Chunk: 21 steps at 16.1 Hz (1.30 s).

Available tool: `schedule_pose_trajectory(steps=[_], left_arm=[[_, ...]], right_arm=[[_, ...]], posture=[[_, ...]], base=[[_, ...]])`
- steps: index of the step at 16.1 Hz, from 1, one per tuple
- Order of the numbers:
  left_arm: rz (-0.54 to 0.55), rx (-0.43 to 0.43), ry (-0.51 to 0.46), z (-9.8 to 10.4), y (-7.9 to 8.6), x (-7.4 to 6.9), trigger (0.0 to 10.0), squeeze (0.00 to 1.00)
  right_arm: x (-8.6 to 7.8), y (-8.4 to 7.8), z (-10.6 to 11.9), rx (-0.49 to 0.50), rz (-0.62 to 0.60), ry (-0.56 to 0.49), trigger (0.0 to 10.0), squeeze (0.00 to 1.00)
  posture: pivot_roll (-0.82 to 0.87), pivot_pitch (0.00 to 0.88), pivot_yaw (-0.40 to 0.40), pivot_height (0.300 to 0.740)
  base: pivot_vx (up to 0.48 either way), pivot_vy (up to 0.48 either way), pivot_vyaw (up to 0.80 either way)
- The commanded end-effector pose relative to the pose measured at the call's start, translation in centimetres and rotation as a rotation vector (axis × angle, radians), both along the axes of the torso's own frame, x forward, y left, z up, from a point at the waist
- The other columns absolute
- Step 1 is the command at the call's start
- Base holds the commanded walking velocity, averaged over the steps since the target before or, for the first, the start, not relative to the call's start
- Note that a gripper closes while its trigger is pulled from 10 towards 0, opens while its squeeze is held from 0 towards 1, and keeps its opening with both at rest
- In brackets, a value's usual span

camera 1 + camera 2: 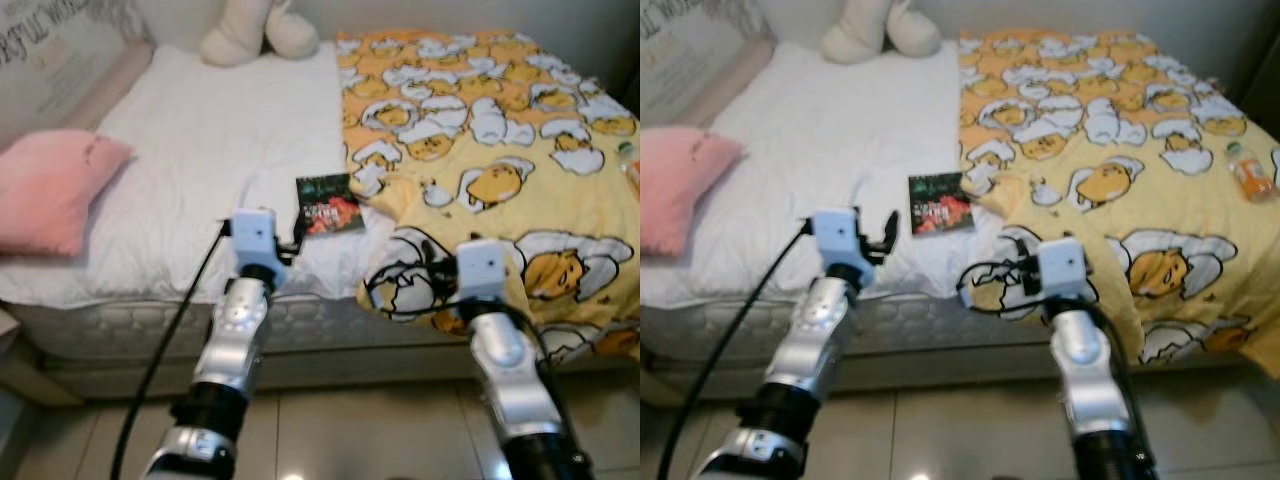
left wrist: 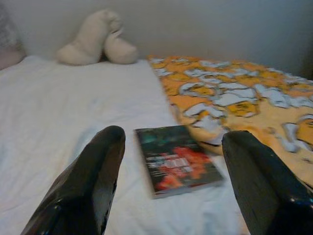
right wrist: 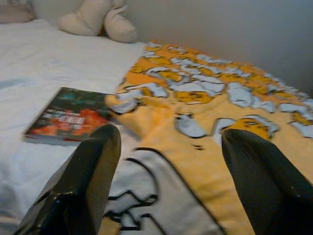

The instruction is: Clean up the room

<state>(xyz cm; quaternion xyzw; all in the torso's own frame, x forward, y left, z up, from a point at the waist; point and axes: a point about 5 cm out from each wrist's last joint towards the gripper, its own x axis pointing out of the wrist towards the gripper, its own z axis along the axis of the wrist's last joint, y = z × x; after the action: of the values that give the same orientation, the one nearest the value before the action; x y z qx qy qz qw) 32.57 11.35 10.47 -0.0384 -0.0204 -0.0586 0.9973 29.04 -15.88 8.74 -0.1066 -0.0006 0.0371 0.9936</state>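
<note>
Book (image 1: 329, 204) with a dark cover and red print lies flat on the white sheet (image 1: 200, 150) of the bed, near its front edge, just beside the rumpled edge of the yellow egg-print blanket (image 1: 500, 150). Head views take in a pink pillow (image 1: 45, 185) at the left and a cream plush toy (image 1: 255, 28) at the far end; the right eye view adds an orange bottle (image 1: 1250, 172) lying on the blanket's right side. Both arms reach forward over the bed's front edge. The left end effector (image 2: 171, 166) has its black fingers (image 2: 93, 181) spread wide, the book lying ahead between them in its wrist view. The right end effector (image 3: 166, 171) is likewise spread open, held over the blanket's near corner, with the book off to its left.
</note>
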Motion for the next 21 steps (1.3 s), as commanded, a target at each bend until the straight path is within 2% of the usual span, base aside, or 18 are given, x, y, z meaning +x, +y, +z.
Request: schedule_pose_trajectory(steps=[1, 10, 14, 17, 19, 20, 21], left_arm=[[0.018, -0.009, -0.005, 0.4, 0.3, 0.3, 10.0, 0.0], [-0.018, 0.001, -0.009, 0.4, -0.3, 0.3, 10.0, 0.0], [-0.036, -0.022, 0.033, -0.2, 0.0, -0.5, 10.0, 0.0], [-0.075, -0.06, 0.11, -1.3, -0.1, -1.8, 10.0, 0.0], [-0.104, -0.07, 0.18, -2.1, -0.8, -1.8, 10.0, 0.0], [-0.137, -0.109, 0.343, -3.9, -1.5, -1.3, 10.0, 0.0], [-0.15, -0.113, 0.394, -4.5, -1.4, -0.9, 10.0, 0.0]], right_arm=[[0.1, 0.0, -0.1, 0.003, 0.005, 0.009, 10.0, 0.0], [0.4, 0.2, -0.2, -0.01, 0.032, 0.01, 10.0, 0.0], [-0.7, -0.9, -0.6, 0.101, -0.019, 0.019, 10.0, 0.0], [-2.5, -1.8, -1.6, 0.208, -0.057, 0.052, 10.0, 0.0], [-2.9, -1.9, -1.8, 0.201, -0.055, 0.064, 10.0, 0.0], [-3.0, -1.9, -1.8, 0.195, -0.05, 0.066, 10.0, 0.0], [-3.2, -1.9, -1.7, 0.19, -0.046, 0.065, 10.0, 0.0]], posture=[[-0.19, 0.0, 0.055, 0.74], [-0.18, 0.0, 0.046, 0.74], [-0.19, 0.0, 0.054, 0.74], [-0.19, 0.0, 0.067, 0.74], [-0.2, 0.0, 0.071, 0.74], [-0.2, 0.0, 0.069, 0.74], [-0.21, 0.0, 0.062, 0.74]], base=[[0.48, 0.0, 0.0], [0.48, 0.0, 0.0], [0.48, 0.0, 0.0], [0.48, 0.0, 0.0], [0.48, 0.0, 0.0], [0.0, 0.0, 0.0], [0.0, 0.0, 0.0]])
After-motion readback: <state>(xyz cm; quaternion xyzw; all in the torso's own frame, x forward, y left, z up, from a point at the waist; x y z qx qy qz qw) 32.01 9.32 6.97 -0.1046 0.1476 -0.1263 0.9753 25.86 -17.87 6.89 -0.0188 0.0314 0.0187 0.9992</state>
